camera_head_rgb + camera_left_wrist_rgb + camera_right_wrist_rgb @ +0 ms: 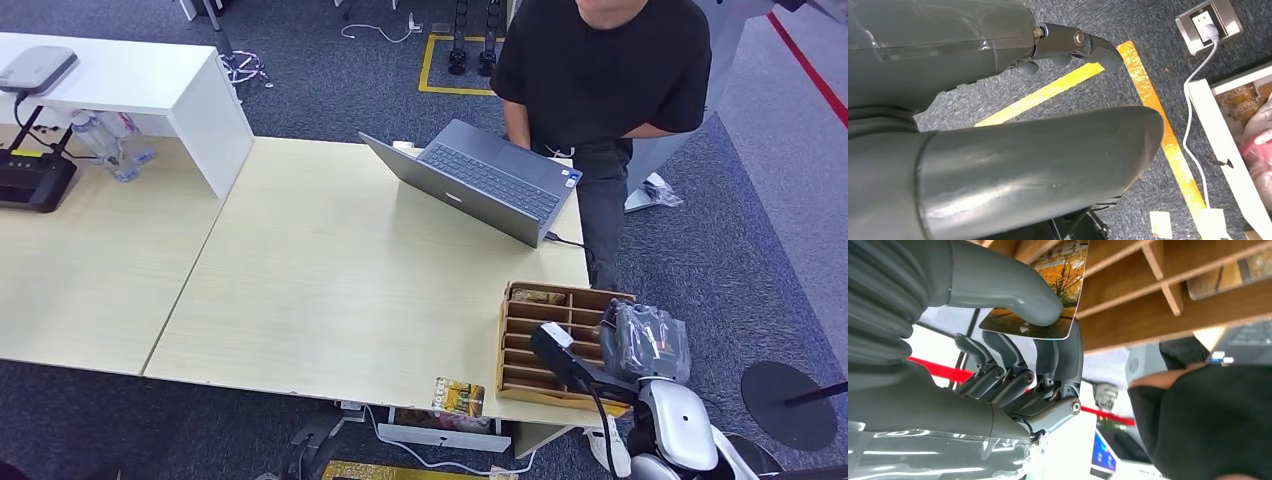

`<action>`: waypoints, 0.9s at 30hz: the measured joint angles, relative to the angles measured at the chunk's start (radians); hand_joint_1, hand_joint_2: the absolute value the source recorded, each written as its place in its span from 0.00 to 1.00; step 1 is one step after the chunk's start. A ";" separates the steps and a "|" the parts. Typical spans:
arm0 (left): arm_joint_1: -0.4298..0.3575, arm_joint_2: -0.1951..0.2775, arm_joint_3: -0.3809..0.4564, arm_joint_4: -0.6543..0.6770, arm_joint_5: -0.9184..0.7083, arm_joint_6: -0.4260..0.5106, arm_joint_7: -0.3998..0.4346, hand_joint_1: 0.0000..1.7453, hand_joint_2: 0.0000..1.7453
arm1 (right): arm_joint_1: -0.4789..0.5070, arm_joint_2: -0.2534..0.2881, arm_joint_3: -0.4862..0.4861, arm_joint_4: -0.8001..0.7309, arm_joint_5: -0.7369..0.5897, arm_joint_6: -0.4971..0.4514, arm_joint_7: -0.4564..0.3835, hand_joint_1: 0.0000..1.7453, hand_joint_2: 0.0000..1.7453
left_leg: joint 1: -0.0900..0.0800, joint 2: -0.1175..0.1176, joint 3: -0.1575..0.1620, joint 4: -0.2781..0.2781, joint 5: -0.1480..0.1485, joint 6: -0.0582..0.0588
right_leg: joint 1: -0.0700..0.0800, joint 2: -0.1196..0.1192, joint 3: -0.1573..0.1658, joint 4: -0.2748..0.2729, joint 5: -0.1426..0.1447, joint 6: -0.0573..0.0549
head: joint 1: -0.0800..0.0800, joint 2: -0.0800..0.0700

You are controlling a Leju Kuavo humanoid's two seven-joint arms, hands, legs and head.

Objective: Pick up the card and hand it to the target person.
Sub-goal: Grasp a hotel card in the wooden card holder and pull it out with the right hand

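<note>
In the right wrist view my right hand (1013, 365) pinches a card (1058, 290) with an orange and yellow picture between its thumb and fingers. The card's far end sits at a slot of the wooden organizer (1168, 295). In the head view my right hand (655, 342) hovers over the right side of that organizer (530, 345). The person in a black shirt (600, 70) sits beyond the table's far right corner. My left hand (1013, 170) hangs over the carpet floor, holding nothing.
A second picture card (458, 397) lies at the table's near edge, left of the organizer. An open grey laptop (480, 180) stands in front of the person. A white shelf (150, 85) and a black router (35, 180) are at the far left.
</note>
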 joint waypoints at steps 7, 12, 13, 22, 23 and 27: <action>0.002 0.000 0.000 0.000 -0.027 -0.014 0.012 0.00 0.00 | -0.013 -0.041 -0.001 -0.106 0.093 0.089 0.000 0.92 1.00 | 0.000 -0.001 0.000 0.000 0.000 0.000 | 0.000 -0.001 0.000 0.000 0.000 0.000 | 0.000 0.000; 0.003 -0.001 0.000 0.000 -0.028 -0.015 0.011 0.00 0.00 | -0.033 -0.068 -0.002 -0.184 0.130 0.149 0.000 0.93 1.00 | 0.000 -0.001 0.000 0.000 0.000 0.000 | 0.000 -0.001 0.000 0.000 0.000 0.000 | 0.000 0.000; 0.003 -0.002 0.000 0.000 -0.028 -0.016 0.011 0.00 0.00 | -0.037 -0.073 -0.002 -0.198 0.135 0.160 0.000 0.93 1.00 | 0.000 -0.001 0.000 0.000 0.000 0.000 | 0.000 -0.001 0.000 0.000 0.000 0.000 | 0.000 0.000; 0.002 -0.008 0.000 0.000 -0.035 -0.022 0.009 0.00 0.00 | -0.081 -0.108 -0.002 -0.301 0.151 0.212 -0.001 0.93 1.00 | 0.000 -0.001 0.000 0.000 0.000 0.000 | 0.000 -0.001 0.000 0.000 0.000 0.000 | 0.000 0.000; 0.002 -0.008 0.000 0.000 -0.036 -0.023 0.010 0.00 0.00 | -0.087 -0.110 -0.002 -0.306 0.151 0.212 -0.001 0.93 1.00 | 0.000 -0.001 0.000 0.000 0.000 0.000 | 0.000 -0.001 0.000 0.000 0.000 0.000 | 0.000 0.000; 0.001 -0.012 0.000 0.000 -0.040 -0.027 0.012 0.00 0.00 | -0.106 -0.116 -0.002 -0.315 0.156 0.191 -0.001 0.91 1.00 | 0.000 -0.001 0.000 0.000 0.000 0.000 | 0.000 -0.001 0.000 0.000 0.000 0.000 | 0.000 0.000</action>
